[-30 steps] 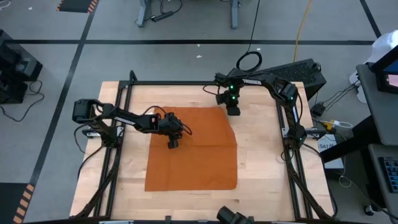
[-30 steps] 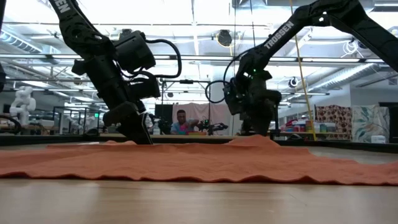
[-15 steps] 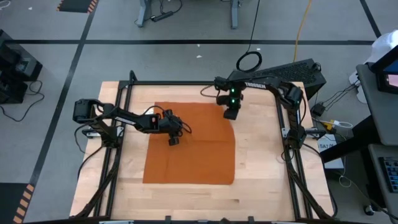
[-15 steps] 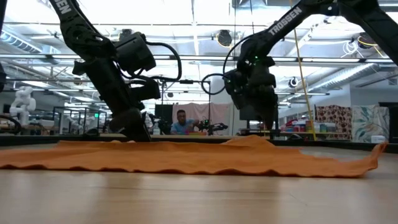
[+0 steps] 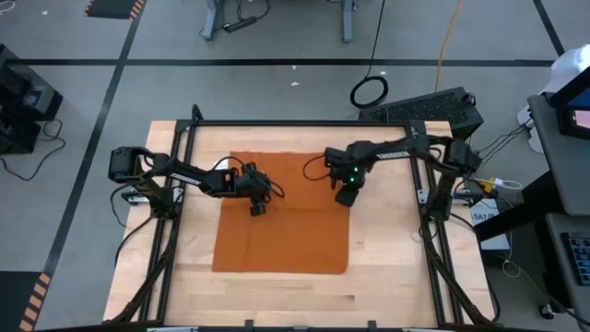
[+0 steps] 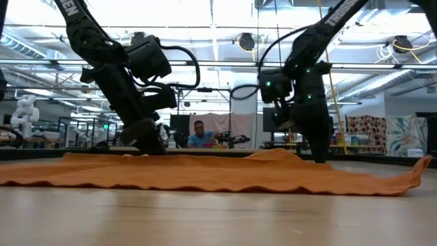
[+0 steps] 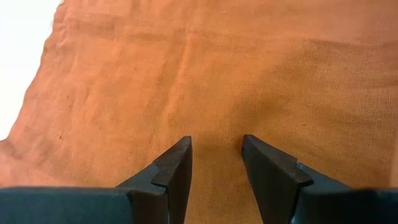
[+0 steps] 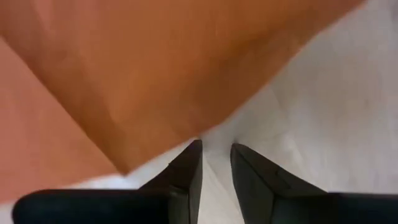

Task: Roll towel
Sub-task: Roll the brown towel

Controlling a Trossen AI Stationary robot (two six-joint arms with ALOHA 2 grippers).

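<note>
Rust-orange towel (image 5: pixel 281 221) spread nearly flat on the wooden worktop (image 5: pixel 396 277).
Left hand (image 5: pixel 255 208) is low over the towel's left part, fingers (image 7: pixel 176 168) slightly apart, gripping nothing. Right hand (image 5: pixel 346 195) is at the towel's right edge; its fingers (image 8: pixel 189 167) show a narrow gap with bare worktop between them, empty.

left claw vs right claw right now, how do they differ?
The left claw is over the towel, well in from its left edge; the right claw is at the towel's right edge, table showing between its fingers. The left claw's gap looks wider. Both are open, holding nothing.
</note>
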